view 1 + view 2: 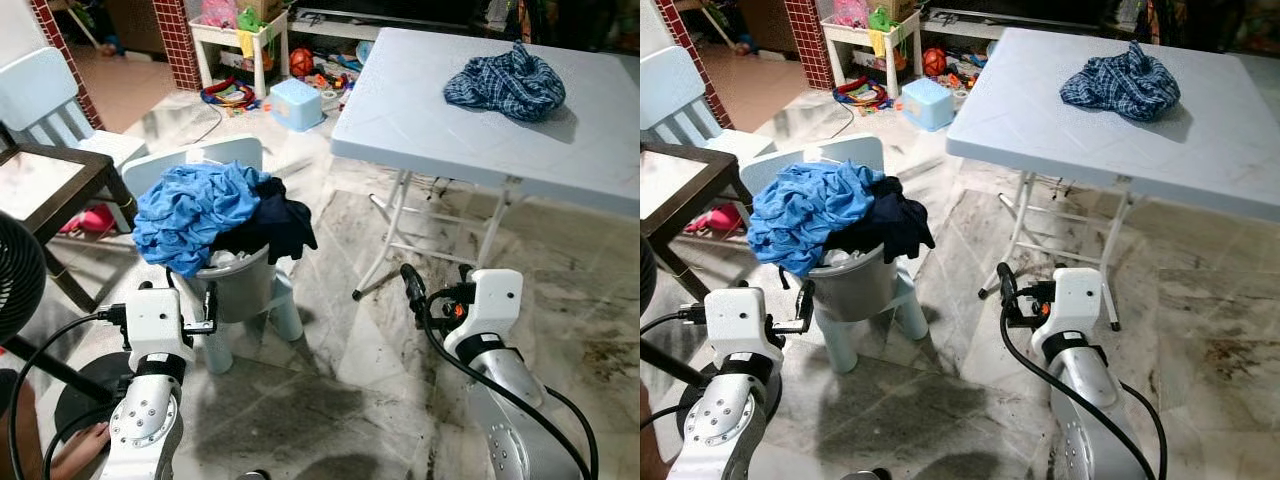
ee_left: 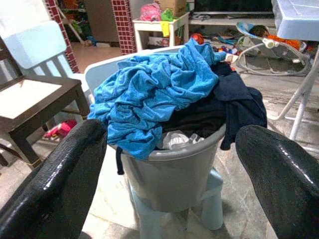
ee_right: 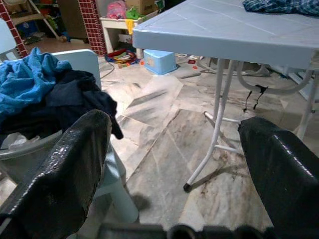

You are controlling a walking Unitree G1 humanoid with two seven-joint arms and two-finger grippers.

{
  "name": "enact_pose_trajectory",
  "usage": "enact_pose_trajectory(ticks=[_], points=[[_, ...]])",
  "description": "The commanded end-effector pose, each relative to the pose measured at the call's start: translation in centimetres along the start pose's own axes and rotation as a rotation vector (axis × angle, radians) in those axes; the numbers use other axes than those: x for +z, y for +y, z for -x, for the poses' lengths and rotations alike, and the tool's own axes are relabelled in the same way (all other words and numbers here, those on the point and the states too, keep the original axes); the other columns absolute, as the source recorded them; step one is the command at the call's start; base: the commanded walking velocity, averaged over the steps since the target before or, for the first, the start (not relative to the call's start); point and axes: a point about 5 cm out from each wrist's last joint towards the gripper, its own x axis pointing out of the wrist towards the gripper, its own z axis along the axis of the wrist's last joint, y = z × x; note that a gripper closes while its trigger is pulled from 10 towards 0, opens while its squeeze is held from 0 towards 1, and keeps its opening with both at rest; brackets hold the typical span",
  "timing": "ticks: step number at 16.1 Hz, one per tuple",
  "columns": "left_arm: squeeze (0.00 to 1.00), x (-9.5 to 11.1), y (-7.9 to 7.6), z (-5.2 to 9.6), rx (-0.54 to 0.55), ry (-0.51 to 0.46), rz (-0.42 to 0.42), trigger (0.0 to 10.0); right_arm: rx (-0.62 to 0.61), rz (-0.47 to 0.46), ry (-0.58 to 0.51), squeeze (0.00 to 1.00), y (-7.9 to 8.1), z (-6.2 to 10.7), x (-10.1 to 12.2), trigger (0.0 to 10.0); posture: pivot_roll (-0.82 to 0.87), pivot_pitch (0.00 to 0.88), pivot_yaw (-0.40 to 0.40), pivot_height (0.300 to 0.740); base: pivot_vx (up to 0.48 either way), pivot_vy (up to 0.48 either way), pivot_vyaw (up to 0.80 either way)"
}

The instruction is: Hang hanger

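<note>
Both end effectors hang released and empty: left end effector (image 1: 190, 305) just before the grey laundry basket (image 2: 172, 169) heaped with blue and dark clothes (image 1: 195, 215), right end effector (image 1: 425, 295) beside it, toward the table (image 1: 420, 110) carrying a plaid shirt (image 1: 505, 82). No hanger is visible; presumably the search starts at the basket.

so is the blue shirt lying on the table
No, the blue shirt is heaped on the grey basket; the table holds a plaid cloth.
</note>
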Motion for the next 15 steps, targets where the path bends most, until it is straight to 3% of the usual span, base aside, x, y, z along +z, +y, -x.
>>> enact_pose_trajectory(ticks=[1, 6, 15], points=[[0.00, 0.2, 0.1, 0.1, -0.001, -0.003, 0.008, 10.0, -0.006, 0.004, -0.002, 0.00, -0.3, 0.0, 0.0, 10.0, 0.06, 0.077, -0.050, 0.740, 0.000, 0.000, 0.00], [0.00, 0.2, 0.2, 0.4, -0.001, 0.001, 0.020, 10.0, -0.031, 0.073, -0.031, 0.00, -1.4, 0.4, 0.0, 10.0, 0.06, 0.082, -0.054, 0.740, 0.106, 0.000, 0.00], [0.00, 0.2, 0.1, 0.4, -0.016, 0.005, 0.023, 10.0, 0.018, 0.089, -0.040, 0.00, -0.5, 0.3, -0.1, 10.0, 0.06, 0.087, -0.057, 0.740, 0.326, 0.000, 0.23]])
